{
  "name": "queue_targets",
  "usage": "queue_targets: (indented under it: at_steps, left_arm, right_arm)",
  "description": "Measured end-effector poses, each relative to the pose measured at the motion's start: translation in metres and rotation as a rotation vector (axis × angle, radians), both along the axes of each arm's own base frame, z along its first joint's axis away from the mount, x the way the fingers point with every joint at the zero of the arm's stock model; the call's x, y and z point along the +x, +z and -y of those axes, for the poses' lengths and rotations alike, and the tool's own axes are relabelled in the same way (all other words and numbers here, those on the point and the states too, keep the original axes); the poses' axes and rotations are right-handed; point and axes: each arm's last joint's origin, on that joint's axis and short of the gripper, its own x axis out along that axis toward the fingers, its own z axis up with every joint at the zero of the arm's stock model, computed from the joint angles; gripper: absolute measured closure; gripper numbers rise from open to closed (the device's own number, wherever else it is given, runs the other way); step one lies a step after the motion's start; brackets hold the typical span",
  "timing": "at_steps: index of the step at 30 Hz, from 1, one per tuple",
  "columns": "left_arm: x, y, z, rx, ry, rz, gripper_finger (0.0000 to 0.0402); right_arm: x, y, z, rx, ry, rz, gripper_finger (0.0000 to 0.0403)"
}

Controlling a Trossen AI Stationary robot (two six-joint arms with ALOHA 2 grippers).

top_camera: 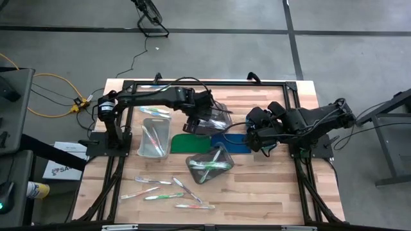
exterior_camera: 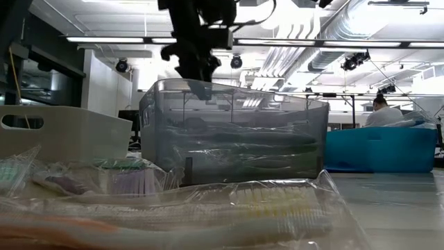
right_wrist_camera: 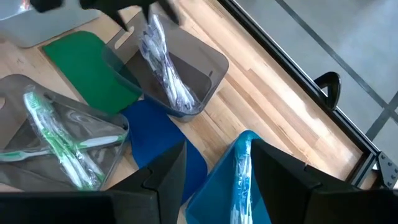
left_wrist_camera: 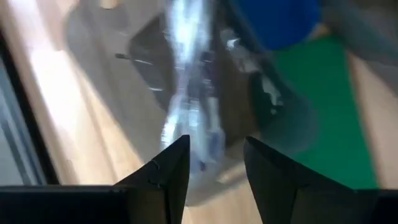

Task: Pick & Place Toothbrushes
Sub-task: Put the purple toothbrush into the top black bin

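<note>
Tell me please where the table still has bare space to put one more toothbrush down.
Bare wood lies along the table's near right part, beside the clear bin, and in the far right corner. The middle is crowded with bins and mats; loose toothbrushes fill the near left.

- A robotics lab or workshop in a large industrial hall.
- Grey concrete floor (top_camera: 212, 58) marked with dark lines surrounds a wooden table (top_camera: 270, 192).
- Yellow cables (top_camera: 48, 96) trail across the floor.
- Exposed ducts (exterior_camera: 326, 28) and strip lights (exterior_camera: 114, 39) run overhead.
- A person (exterior_camera: 383, 111) sits at a far workstation.
</note>
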Motion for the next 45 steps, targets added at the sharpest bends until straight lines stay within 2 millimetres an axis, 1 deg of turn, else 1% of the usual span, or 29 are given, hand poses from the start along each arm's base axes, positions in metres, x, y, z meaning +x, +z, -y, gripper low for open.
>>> queue_targets:
  at_steps: [4,7,11,14,17,20,23,26,29,36,40,43,45]
  left_arm:
    - [-0.006,0.008,0.024,-0.021,-0.033,-0.039,0.0273]
    - [-0.012,0.014,0.046,-0.017,-0.067,-0.071,0.0286]
    - [-0.022,0.020,0.075,0.015,-0.099,-0.104,0.0298]
    - [-0.026,0.021,0.097,0.015,-0.097,-0.113,0.0301]
    - [-0.034,0.012,0.120,0.012,-0.082,-0.144,0.0302]
    - [-0.043,-0.003,0.142,-0.013,-0.034,-0.177,0.0302]
    - [-0.053,-0.017,0.165,-0.046,0.022,-0.215,0.0302]
    - [-0.063,-0.025,0.188,-0.093,0.073,-0.227,0.0297]
    - [-0.071,-0.027,0.212,-0.138,0.126,-0.204,0.0277]
    - [-0.094,-0.030,0.259,-0.172,0.151,-0.188,0.0202]
    - [-0.106,-0.039,0.275,-0.168,0.164,-0.190,0.0191]
    - [-0.113,-0.058,0.279,-0.180,0.196,-0.186,0.0196]
    - [-0.116,-0.070,0.279,-0.176,0.212,-0.195,0.0200]
  right_arm:
    - [-0.001,-0.001,-0.003,0.025,0.017,-0.011,0.0230]
    - [-0.003,-0.001,-0.009,0.044,0.049,-0.022,0.0230]
    - [-0.009,-0.001,-0.025,0.040,0.110,-0.025,0.0230]
    - [-0.014,-0.001,-0.038,0.038,0.153,-0.017,0.0230]
    - [-0.021,-0.001,-0.052,0.023,0.193,0.002,0.0230]
    - [-0.028,0.000,-0.064,0.000,0.225,0.033,0.0230]
    - [-0.035,0.001,-0.074,-0.020,0.251,0.060,0.0230]
    - [-0.040,0.001,-0.082,-0.028,0.283,0.071,0.0230]
    - [-0.044,0.001,-0.088,-0.027,0.311,0.072,0.0230]
    - [-0.052,0.001,-0.098,-0.029,0.364,0.073,0.0230]
    - [-0.056,0.001,-0.102,-0.025,0.376,0.077,0.0230]
    - [-0.058,0.001,-0.104,-0.022,0.383,0.083,0.0230]
    - [-0.059,0.001,-0.106,-0.020,0.389,0.085,0.0230]
